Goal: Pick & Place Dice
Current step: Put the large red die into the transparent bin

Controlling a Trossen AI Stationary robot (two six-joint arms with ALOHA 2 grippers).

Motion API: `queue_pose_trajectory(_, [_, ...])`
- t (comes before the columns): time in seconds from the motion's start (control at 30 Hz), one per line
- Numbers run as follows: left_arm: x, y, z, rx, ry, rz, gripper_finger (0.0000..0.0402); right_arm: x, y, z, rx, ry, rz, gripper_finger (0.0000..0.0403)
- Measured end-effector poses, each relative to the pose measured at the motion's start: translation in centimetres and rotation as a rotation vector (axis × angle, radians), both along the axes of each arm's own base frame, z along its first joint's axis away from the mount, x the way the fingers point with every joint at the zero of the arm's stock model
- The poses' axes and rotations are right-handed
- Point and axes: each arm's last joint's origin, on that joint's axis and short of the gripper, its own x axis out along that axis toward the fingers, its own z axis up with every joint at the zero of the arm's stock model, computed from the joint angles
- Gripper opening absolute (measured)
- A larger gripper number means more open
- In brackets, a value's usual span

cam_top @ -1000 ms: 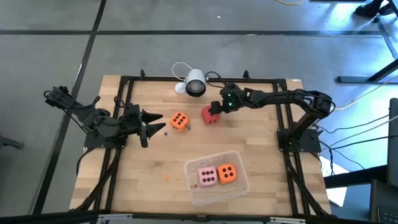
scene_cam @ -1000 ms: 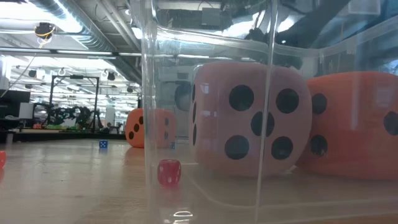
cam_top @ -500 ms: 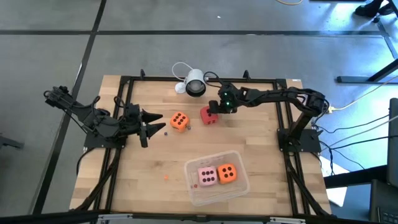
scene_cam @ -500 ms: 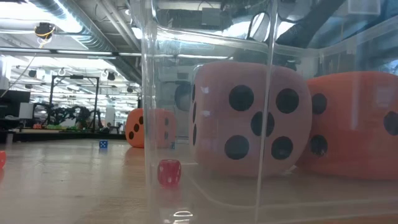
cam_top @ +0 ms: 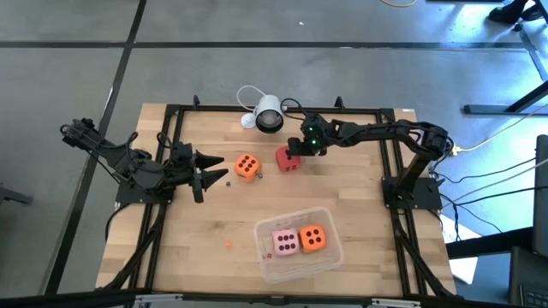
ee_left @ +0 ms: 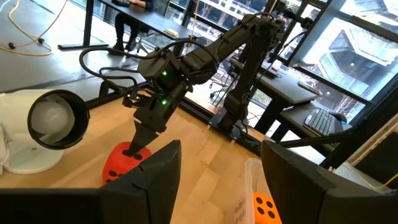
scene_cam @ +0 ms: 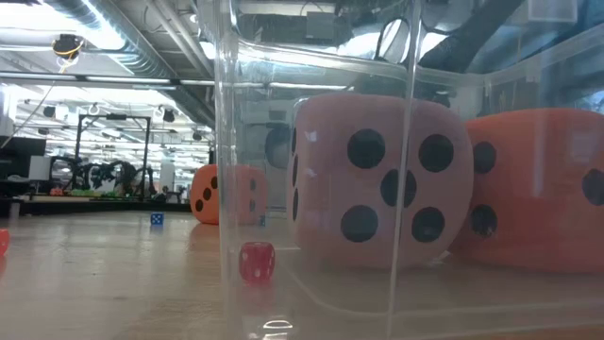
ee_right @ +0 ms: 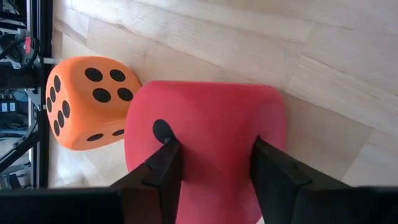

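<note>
Pinching the red die (ee_right: 205,143) with my right gripper (ee_right: 211,163), fingers pressed into its soft top (the orange die (ee_right: 87,102) sits just beside), mid-table. Next I judge: lift, carry to the clear tub (cam_top: 272,267).

Grey concrete floor (cam_top: 77,77) around wooden worktop (cam_top: 205,224); large windows (ee_left: 348,37), office desks (ee_left: 292,87) behind; ceiling ducts (scene_cam: 123,38).
</note>
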Motion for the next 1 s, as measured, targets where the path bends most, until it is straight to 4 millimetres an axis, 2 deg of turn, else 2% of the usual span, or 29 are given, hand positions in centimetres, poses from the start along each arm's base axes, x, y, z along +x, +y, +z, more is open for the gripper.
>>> queue_pose_trajectory(0.17, [0.0, 0.0, 0.0, 0.000, 0.000, 0.000, 0.0214, 0.0, 0.0, 0.0, 0.012, 0.001, -0.012, 0.0134])
queue_pose_trajectory(0.73, [0.0, 0.0, 0.0, -0.001, 0.000, 0.000, 0.0214, 0.1, 0.1, 0.6, -0.002, -0.053, 0.049, 0.0121])
queue_pose_trajectory(0.9, [0.0, 0.0, 0.0, -0.001, 0.000, 0.000, 0.0214, -0.2, 0.4, 1.2, -0.017, -0.059, 0.072, 0.0088])
queue_pose_trajectory(1.0, [0.0, 0.0, 0.0, -0.001, 0.000, 0.000, 0.0214, -0.4, 0.4, 1.5, -0.023, -0.054, 0.075, 0.0085])
